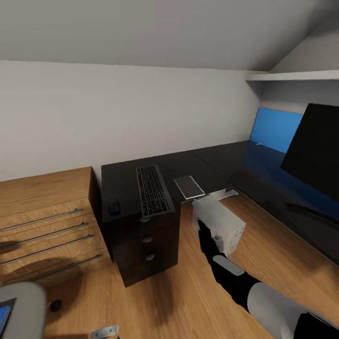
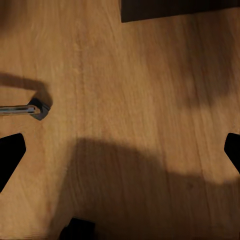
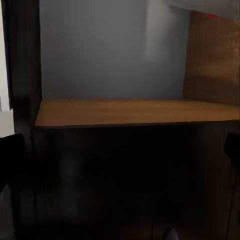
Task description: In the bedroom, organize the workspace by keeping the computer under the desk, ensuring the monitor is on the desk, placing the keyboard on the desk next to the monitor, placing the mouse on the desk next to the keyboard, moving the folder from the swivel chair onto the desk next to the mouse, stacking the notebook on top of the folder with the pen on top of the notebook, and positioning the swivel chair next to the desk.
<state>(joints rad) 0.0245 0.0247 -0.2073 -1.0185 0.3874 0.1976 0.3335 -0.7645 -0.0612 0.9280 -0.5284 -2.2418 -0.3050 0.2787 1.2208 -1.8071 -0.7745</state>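
The desk [image 1: 221,165] runs from the centre of the head view to its right edge, black, with a blue back panel at upper right. The monitor [image 1: 315,146] tilts at the right edge. Below centre, the computer [image 1: 223,223] stands on the wooden floor [image 1: 179,301] by the desk's edge, with the right arm reaching to it; whether the right gripper [image 1: 203,230] grips it cannot be told. On the desk's left end lie the keyboard [image 1: 153,189], the notebook [image 1: 189,186] just right of it, and the mouse [image 1: 113,206] to its left. A wooden dresser [image 1: 47,221] fills the left.

The left wrist view adds the left gripper [image 2: 120,150], fingers wide apart and empty above the floor. The right wrist view faces the dark hollow under the desk.
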